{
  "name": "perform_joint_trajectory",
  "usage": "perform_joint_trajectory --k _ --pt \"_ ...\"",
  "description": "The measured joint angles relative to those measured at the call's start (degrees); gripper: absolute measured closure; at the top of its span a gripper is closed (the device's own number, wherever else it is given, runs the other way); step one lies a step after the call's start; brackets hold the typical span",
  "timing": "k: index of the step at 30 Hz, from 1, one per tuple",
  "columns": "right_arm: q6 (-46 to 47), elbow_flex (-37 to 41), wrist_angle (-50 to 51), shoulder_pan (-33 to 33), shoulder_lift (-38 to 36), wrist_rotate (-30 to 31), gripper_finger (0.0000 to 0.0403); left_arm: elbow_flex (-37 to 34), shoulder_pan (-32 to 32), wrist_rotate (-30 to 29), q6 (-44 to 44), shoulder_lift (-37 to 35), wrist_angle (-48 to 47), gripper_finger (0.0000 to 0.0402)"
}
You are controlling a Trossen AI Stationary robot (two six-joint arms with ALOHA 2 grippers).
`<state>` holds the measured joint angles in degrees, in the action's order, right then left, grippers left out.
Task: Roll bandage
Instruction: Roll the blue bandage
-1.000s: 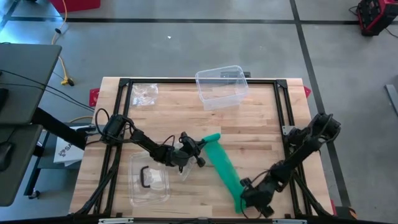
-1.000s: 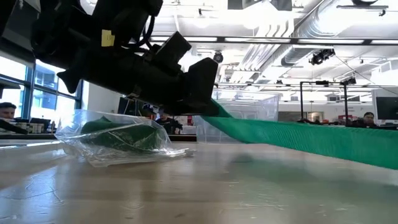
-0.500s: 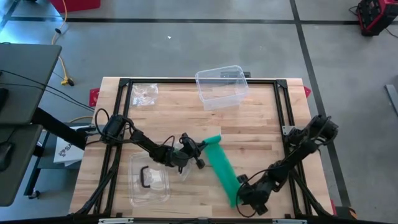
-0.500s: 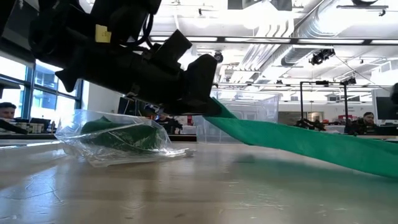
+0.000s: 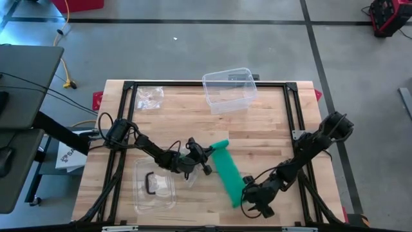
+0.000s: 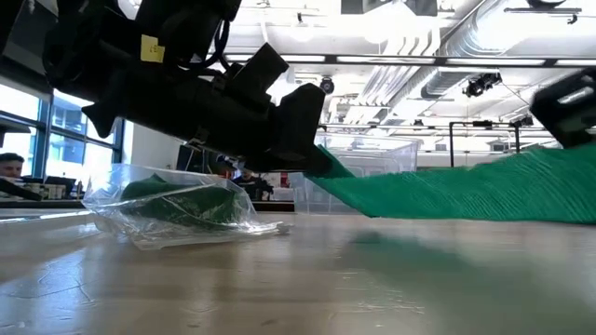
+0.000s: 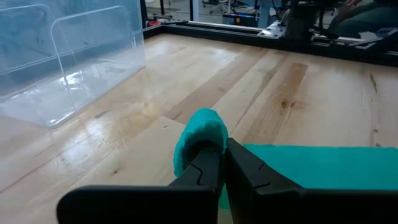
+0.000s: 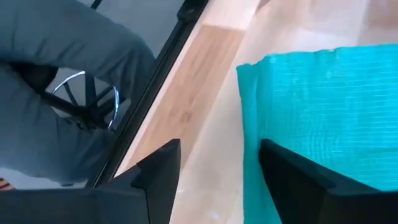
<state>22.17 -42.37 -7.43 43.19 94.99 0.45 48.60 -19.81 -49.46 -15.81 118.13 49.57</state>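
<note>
The right gripper (image 5: pixel 252 198) is standing wide at the table's (image 5: pixel 270 122) front edge, fingers astride the bandage's (image 5: pixel 226 169) free end without clamping it. Farther in, the left gripper (image 7: pixel 224 163) is pinching the rolled end, probably anchoring it for winding.

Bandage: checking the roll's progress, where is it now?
In the high view the green bandage is held up over the centre-front of the table, stretching between the left end effector and right end effector.

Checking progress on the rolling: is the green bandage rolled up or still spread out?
Mostly spread: the bandage is flat; only its end in the left gripper is curled.
</note>
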Motion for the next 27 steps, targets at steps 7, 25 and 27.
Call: perform_joint_trajectory --k 7,25,27 --pt "-3.05 -0.07 1.82 -2.34 -1.3 1.72 0.0194 0.0 0.0 0.41 0.02 0.0 -0.01 0.0398" --pt "-13.52 -0.07 11.79 -8.62 -12.56 3.88 0.031 0.0 0.0 3.13 4.4 0.02 -0.58 0.0398" --pt "-15.56 -0.04 12.25 -10.81 -15.04 8.73 0.0307 0.0 0.04 3.15 3.96 0.02 -1.92 0.0397"
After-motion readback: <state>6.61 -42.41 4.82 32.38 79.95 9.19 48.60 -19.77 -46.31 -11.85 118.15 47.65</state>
